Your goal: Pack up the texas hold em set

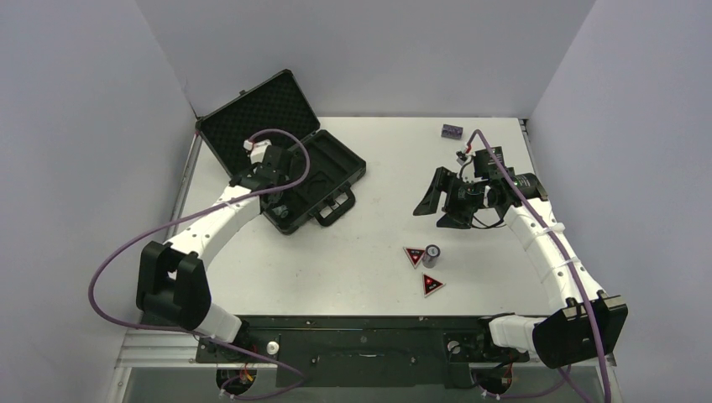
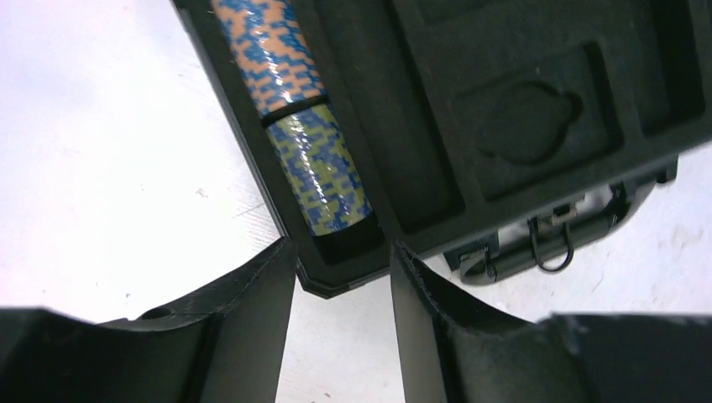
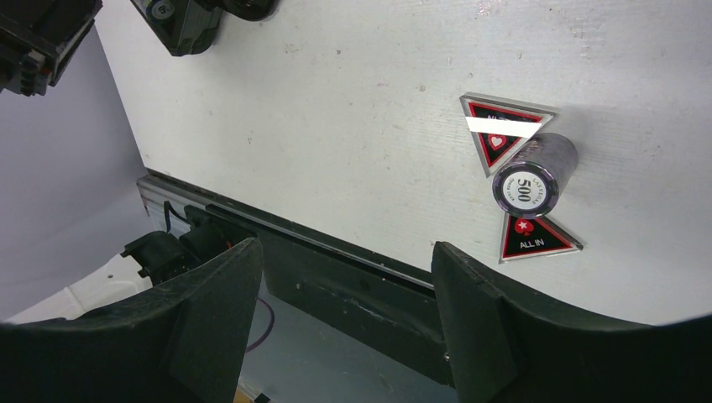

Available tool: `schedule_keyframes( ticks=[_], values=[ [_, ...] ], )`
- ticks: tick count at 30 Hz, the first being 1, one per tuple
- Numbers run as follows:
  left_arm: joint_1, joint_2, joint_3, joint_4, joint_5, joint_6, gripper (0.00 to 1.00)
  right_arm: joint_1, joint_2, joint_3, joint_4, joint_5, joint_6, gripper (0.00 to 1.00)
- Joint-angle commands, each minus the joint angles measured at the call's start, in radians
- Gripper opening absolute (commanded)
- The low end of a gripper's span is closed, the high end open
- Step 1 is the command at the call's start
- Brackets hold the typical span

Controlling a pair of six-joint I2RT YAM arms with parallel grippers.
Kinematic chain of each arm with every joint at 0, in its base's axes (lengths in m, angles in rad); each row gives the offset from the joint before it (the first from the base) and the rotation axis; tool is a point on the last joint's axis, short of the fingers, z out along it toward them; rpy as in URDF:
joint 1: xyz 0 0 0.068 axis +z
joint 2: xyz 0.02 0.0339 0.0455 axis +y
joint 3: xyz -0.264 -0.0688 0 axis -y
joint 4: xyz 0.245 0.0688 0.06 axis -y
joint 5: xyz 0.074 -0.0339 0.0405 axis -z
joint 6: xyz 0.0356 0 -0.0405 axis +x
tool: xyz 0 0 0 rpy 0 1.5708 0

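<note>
Your case (image 1: 264, 113) lies open at far left, two chip rolls (image 2: 323, 172) in its end slot. Above that corner your left gripper (image 2: 340, 260) hovers, jaws partly apart, empty. Your right gripper (image 3: 344, 252) gapes wide, empty. On the bare table, one chip stack (image 3: 533, 180) sits between two triangle tokens (image 3: 504, 126).

White table (image 1: 382, 168), scuffed and speckled. Small dark purplish box (image 1: 452, 131) near the far edge, right side, lying well apart from everything else. Black rail (image 1: 361, 329) along the near edge. Plain pale grey walls (image 1: 361, 50) on three sides.
</note>
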Motion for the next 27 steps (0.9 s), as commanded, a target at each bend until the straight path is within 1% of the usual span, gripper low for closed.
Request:
schedule_keyframes(
  ticks=[1,7,11,17,27],
  values=[
    [-0.014,-0.048,-0.063,0.12,0.103,0.12,0.39,-0.009,-0.006,0.01,0.027,-0.009,-0.002,0.69],
    [-0.017,-0.041,-0.134,0.185,0.203,0.185,0.25,-0.009,-0.012,-0.004,0.035,-0.008,0.003,0.69],
    [-0.018,0.005,-0.135,0.178,0.208,0.186,0.21,-0.009,-0.018,-0.015,0.037,-0.009,0.006,0.69],
    [-0.017,0.059,-0.128,0.194,0.212,0.195,0.18,-0.009,-0.022,-0.018,0.037,-0.004,0.006,0.69],
    [0.011,0.112,-0.109,0.206,0.178,0.202,0.18,-0.009,-0.023,-0.024,0.043,-0.001,0.008,0.69]
  ],
)
